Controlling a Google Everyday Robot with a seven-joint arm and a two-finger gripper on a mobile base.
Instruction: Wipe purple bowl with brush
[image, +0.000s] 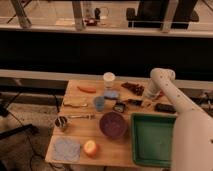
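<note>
The purple bowl (113, 124) stands near the middle of the wooden table (117, 155), just left of the green tray. The brush (126, 104) lies flat behind the bowl, with its blocky head to the left and its slim dark handle pointing right. My gripper (150, 96) hangs from the white arm (170, 95) low over the table's back right part. It is just right of the brush handle's end and well behind the bowl. Nothing shows in it.
A green tray (152, 140) sits front right, with a flat black block (164, 107) behind it. A reddish-brown strip (132, 88), a white cup (108, 79), a blue sponge (111, 94) and a blue cup (99, 103) are at the back. A metal cup (61, 123), a grey-blue cloth (66, 148) and an orange fruit (90, 148) are on the left.
</note>
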